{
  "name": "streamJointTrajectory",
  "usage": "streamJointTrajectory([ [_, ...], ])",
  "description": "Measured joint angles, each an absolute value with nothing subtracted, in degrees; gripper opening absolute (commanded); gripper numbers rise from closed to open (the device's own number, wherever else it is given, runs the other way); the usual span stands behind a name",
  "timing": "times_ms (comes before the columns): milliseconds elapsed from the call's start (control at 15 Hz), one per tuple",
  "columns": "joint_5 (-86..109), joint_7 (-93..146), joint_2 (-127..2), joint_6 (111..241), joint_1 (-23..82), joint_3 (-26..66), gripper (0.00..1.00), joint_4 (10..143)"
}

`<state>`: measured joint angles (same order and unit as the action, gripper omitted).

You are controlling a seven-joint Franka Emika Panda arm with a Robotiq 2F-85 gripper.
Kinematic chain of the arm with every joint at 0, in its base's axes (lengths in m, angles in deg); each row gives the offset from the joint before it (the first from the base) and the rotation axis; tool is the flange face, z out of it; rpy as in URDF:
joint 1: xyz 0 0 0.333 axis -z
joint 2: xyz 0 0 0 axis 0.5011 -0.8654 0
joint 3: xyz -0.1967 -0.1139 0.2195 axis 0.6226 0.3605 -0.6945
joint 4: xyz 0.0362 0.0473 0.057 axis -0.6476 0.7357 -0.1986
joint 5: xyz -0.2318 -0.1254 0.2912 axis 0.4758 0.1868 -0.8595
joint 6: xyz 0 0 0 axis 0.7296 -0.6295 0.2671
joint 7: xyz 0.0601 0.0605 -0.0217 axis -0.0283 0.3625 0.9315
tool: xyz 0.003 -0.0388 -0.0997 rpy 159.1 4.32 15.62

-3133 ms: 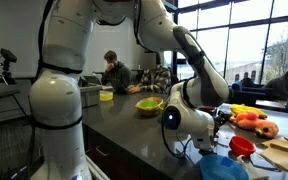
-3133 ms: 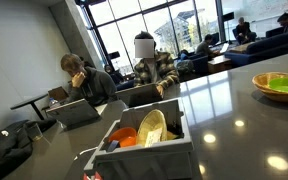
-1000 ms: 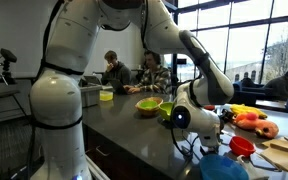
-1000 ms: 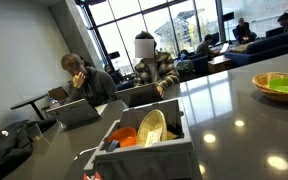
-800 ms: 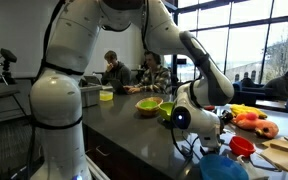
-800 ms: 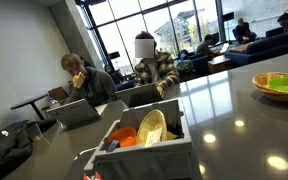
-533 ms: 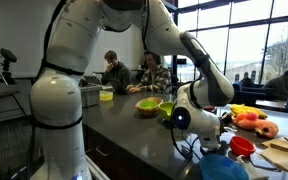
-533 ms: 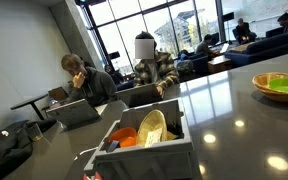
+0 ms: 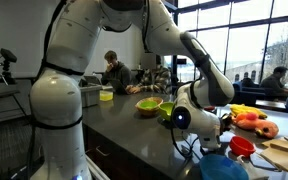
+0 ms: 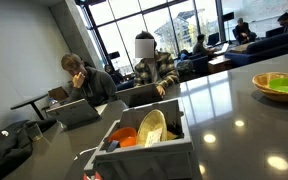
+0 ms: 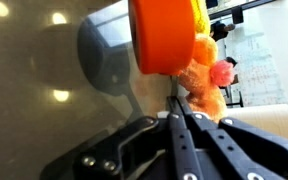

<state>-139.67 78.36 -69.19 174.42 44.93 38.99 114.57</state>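
The hand [image 11: 174, 113] is clenched: in the wrist view its two dark fingers [image 11: 168, 140] lie pressed together along their length, and nothing shows between them. Their tips stop just beside an orange soft toy [image 11: 198, 92]; whether they touch it cannot be told.

The toy is fuzzy and bright orange, with a round pink part [image 11: 222, 72] on the side away from the fingers. Its long axis runs roughly up and down in the wrist view, leaning a little towards the pink part. Its upper end is hidden behind an orange cup [image 11: 166, 35], so which end is which cannot be told. The cup is smooth and lies against the toy. It throws a grey reflection on the glossy dark table [image 11: 44, 100].

In an exterior view the hand [image 9: 219, 128] hangs low over the table [image 9: 124, 122], close to the near edge. A red cup [image 9: 241, 146] and a blue bowl [image 9: 224, 167] stand just beside it. Orange and yellow things [image 9: 250, 120] lie a little further along, and a green bowl [image 9: 149, 105] sits well apart, towards the seated people [image 9: 114, 72].
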Motion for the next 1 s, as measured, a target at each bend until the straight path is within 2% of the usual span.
streamJointTrajectory([
  [1000,-139.69,78.07,-69.19,176.01,44.93,39.87,0.01,114.13],
])
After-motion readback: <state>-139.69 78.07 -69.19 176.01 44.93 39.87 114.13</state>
